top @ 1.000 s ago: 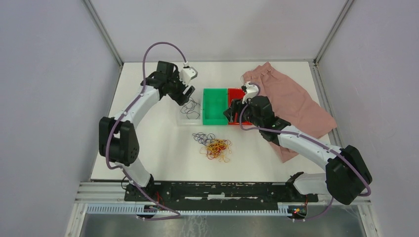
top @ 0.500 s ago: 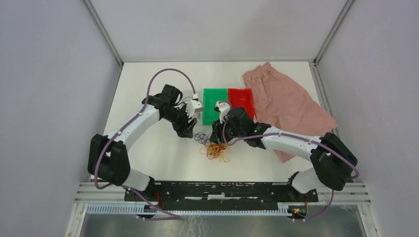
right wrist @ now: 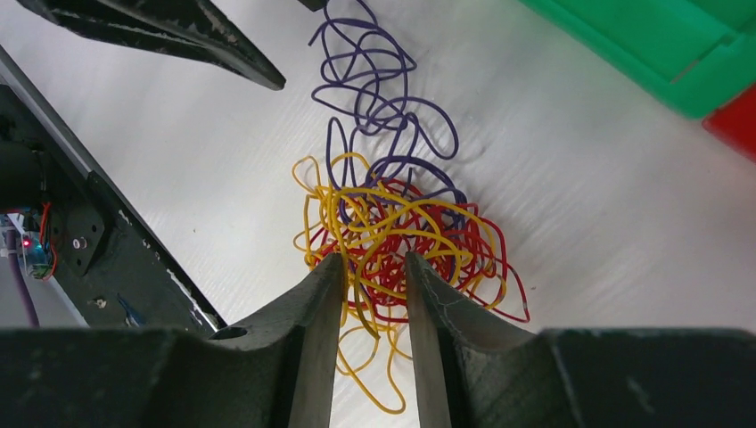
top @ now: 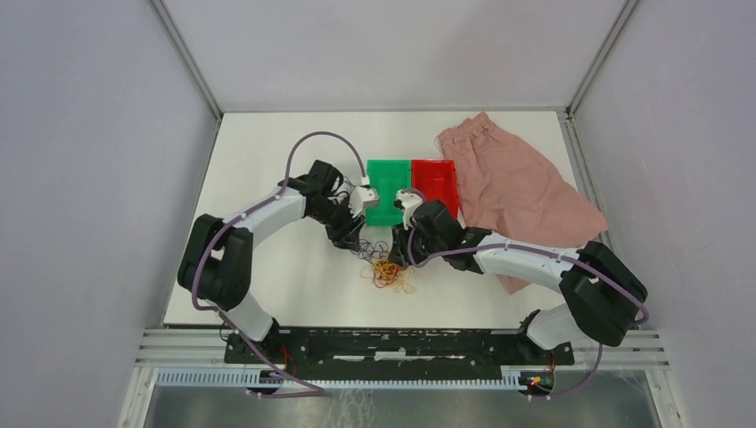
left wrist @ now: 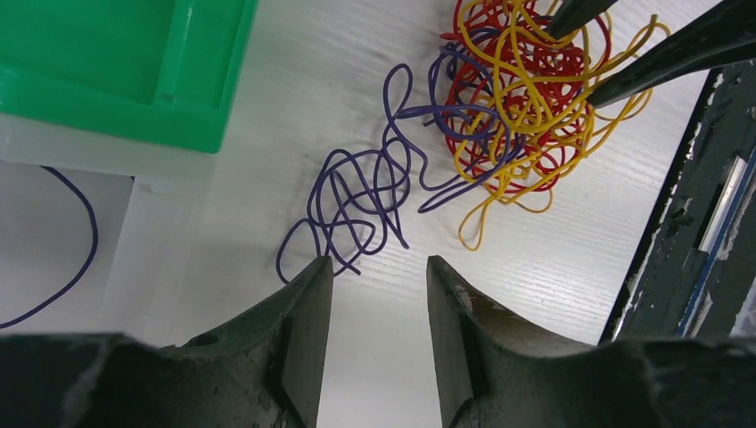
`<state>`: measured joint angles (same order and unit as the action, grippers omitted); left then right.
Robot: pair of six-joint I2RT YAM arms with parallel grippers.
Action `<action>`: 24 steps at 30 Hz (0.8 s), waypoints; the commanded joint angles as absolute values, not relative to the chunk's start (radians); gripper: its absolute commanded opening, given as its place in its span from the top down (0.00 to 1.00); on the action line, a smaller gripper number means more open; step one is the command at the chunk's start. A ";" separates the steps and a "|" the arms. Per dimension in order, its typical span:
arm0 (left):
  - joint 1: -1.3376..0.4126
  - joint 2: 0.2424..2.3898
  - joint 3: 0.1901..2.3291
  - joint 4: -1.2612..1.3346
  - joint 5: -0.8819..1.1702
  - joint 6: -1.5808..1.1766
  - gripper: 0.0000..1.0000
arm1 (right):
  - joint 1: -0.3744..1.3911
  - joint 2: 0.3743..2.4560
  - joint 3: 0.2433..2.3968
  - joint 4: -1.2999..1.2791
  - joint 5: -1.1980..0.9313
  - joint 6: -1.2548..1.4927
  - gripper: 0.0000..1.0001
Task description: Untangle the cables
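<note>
Pinching from where you stand now could drag the whole knot instead of freeing one strand. The cables (top: 385, 263) lie in one clump on the worktop (top: 285, 276), just in front of the green tray (top: 385, 192). The purple cable (left wrist: 357, 192) trails out toward your left hand (left wrist: 379, 267), while the yellow cable (right wrist: 357, 214) and red cable (right wrist: 472, 267) are looped through each other under your right hand (right wrist: 373, 260).

Your left hand is partly spread and holds nothing, its tips just short of the purple loops; shut it there and you may catch only air. Your right hand is also parted, straddling several yellow and red loops at once. I judge that a grab there takes both colours and tightens the knot when you pull. The strands are hair-thin and springy, so they may slip out of your grip or snag on the green tray.
</note>
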<state>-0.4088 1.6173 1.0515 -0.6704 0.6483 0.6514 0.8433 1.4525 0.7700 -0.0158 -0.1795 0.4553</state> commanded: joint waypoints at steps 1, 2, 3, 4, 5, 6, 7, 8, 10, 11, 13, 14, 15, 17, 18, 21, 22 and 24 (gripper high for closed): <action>-0.413 1.647 1.036 -0.550 0.696 0.600 0.51 | 0.845 1.395 0.738 0.042 -0.175 0.493 0.62; -0.413 1.647 1.028 -0.528 0.695 0.590 0.52 | 0.846 1.393 0.735 0.044 -0.176 0.496 0.63; -0.415 1.645 1.021 -0.510 0.694 0.580 0.53 | 0.846 1.390 0.731 0.043 -0.178 0.498 0.63; -0.417 1.646 1.016 -0.498 0.696 0.572 0.54 | 0.845 1.385 0.730 0.045 -0.180 0.499 0.63; -0.419 1.650 1.012 -0.489 0.696 0.569 0.55 | 0.846 1.383 0.728 0.047 -0.182 0.500 0.63; -0.422 1.654 1.005 -0.483 0.695 0.565 0.56 | 0.845 1.382 0.726 0.047 -0.185 0.500 0.64; -0.424 1.658 0.997 -0.477 0.694 0.559 0.57 | 0.845 1.381 0.725 0.046 -0.187 0.502 0.64; -0.426 1.661 0.990 -0.470 0.693 0.556 0.59 | 0.845 1.380 0.725 0.046 -0.190 0.502 0.65; -0.428 1.667 0.976 -0.451 0.685 0.550 0.62 | 0.847 1.372 0.722 0.043 -0.193 0.505 0.66; -0.428 1.670 0.969 -0.444 0.681 0.546 0.64 | 0.846 1.365 0.718 0.039 -0.194 0.505 0.67; -0.428 1.675 0.961 -0.435 0.676 0.546 0.69 | 0.845 1.345 0.710 0.030 -0.198 0.510 0.68; -0.428 1.675 0.959 -0.433 0.674 0.546 0.71 | 0.845 1.331 0.706 0.023 -0.201 0.513 0.69; -0.428 1.673 0.957 -0.432 0.672 0.545 0.75 | 0.845 1.317 0.702 0.011 -0.202 0.515 0.69; -0.428 1.663 0.963 -0.439 0.661 0.542 0.84 | 0.846 1.286 0.693 -0.013 -0.208 0.519 0.70; -0.428 1.651 0.970 -0.448 0.656 0.540 0.88 | 0.846 1.267 0.685 -0.029 -0.201 0.519 0.72; -0.428 1.605 0.989 -0.472 0.655 0.534 0.95 | 0.845 1.215 0.653 -0.082 -0.194 0.512 0.76; -0.428 1.588 0.997 -0.482 0.657 0.532 0.97 | 0.846 1.198 0.644 -0.105 -0.187 0.508 0.77; -0.429 1.552 1.018 -0.515 0.661 0.531 0.97 | 0.846 1.159 0.627 -0.148 -0.179 0.506 0.78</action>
<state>-0.4232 1.6516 0.9592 -0.4870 0.6506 0.5640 0.8436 1.2343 0.6575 -0.0696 -0.1902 0.5083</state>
